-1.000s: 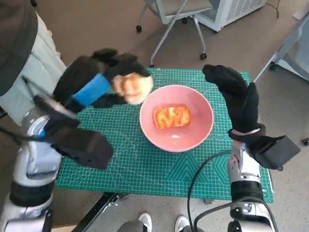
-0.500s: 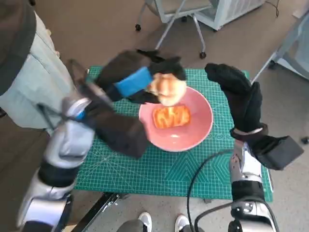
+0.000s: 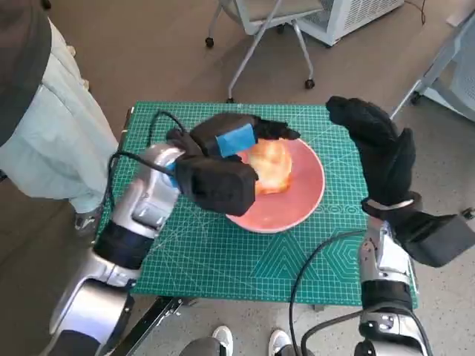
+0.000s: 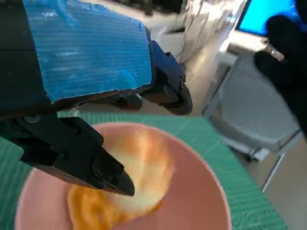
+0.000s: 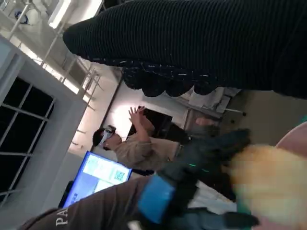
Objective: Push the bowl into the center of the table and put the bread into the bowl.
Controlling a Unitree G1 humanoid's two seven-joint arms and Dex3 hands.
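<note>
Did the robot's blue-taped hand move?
Yes. The blue-taped left hand carried the pale bread roll rightward across the green cutting mat, over the round pink bowl.

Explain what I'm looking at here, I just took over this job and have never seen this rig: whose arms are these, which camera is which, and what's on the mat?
These are a humanoid robot's two arms. The big picture looks down from its head at a small table with a green cutting mat. The other two come from cameras behind each hand.

The left hand, black with blue tape, is over the pink bowl and has a pale bread roll at its fingers; its wrist view shows the roll still in the air above the bowl, over another orange-brown piece. The fingers are letting go of it.

The right hand, in a black glove, hovers open beside the bowl, holding nothing. Its wrist view also shows a person in the background.
</note>
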